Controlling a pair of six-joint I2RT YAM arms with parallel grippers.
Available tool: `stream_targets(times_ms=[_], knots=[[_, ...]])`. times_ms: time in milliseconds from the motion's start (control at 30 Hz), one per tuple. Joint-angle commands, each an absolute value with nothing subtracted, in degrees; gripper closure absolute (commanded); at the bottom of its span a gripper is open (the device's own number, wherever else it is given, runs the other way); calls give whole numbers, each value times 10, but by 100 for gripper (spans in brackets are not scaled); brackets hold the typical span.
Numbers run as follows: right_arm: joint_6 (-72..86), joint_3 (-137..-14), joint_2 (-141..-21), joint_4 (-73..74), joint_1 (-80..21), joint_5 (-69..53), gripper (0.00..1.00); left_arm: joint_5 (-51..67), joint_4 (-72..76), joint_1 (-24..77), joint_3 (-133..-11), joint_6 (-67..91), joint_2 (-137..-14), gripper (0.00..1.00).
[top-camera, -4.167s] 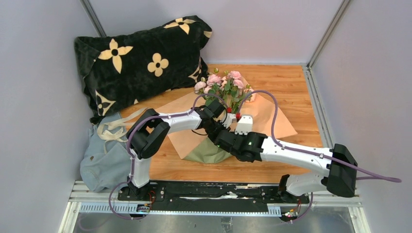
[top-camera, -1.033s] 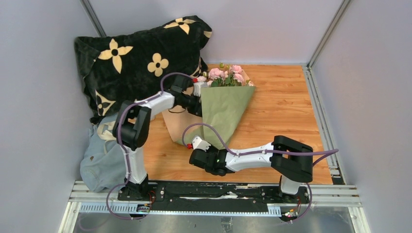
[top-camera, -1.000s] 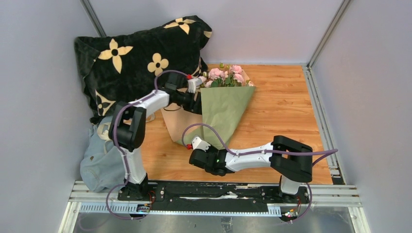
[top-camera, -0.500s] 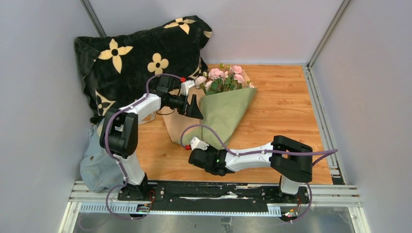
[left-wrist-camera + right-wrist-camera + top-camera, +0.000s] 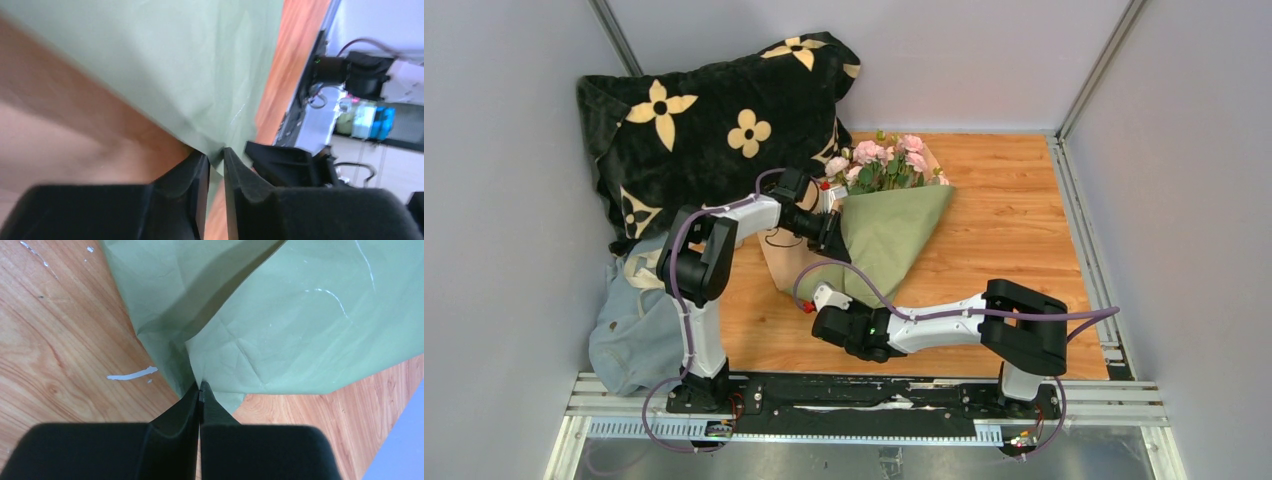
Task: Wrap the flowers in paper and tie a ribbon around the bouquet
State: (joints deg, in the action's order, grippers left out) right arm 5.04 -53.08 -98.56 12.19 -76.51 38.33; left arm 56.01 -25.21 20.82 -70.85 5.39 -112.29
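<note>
Olive-green paper (image 5: 886,232) lies folded over the flowers (image 5: 886,165) on the desk (image 5: 1009,215). Right gripper (image 5: 199,386), clenched, pins the cone's tip to anchor it; left gripper (image 5: 215,159) pinches the paper's edge, apparently to tighten the fold.

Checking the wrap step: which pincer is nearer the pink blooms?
Left. The left pincer sits at the green paper's edge just below the pink blooms; the right pincer is at the cone's bottom tip.

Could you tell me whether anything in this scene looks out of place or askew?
Mostly the wrap: the olive-green paper covers the flowers loosely, while the tan paper sticks out unfolded at its left. A pale blue-grey cloth lies crumpled, hanging off the table at its left edge.
</note>
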Motion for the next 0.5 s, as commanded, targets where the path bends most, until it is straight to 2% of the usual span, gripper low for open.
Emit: stream_targets(times_ms=[0,33,300,333,400,467], knots=[[21,-543,-983,127,-772,383,100,616,-234,206,-728,78,-1113,92],[16,-543,-981,128,-772,383,100,620,-240,206,-733,76,-1113,100],[-21,-549,-971,134,-772,363,100,559,-290,179,-765,20,-1123,100],[-24,-550,-971,134,-772,363,100,557,-291,179,-764,12,-1123,93],[-30,-551,-973,133,-771,359,100,561,-291,179,-766,4,-1126,67],[-34,-550,-973,130,-772,355,100,556,-283,179,-770,2,-1129,52]])
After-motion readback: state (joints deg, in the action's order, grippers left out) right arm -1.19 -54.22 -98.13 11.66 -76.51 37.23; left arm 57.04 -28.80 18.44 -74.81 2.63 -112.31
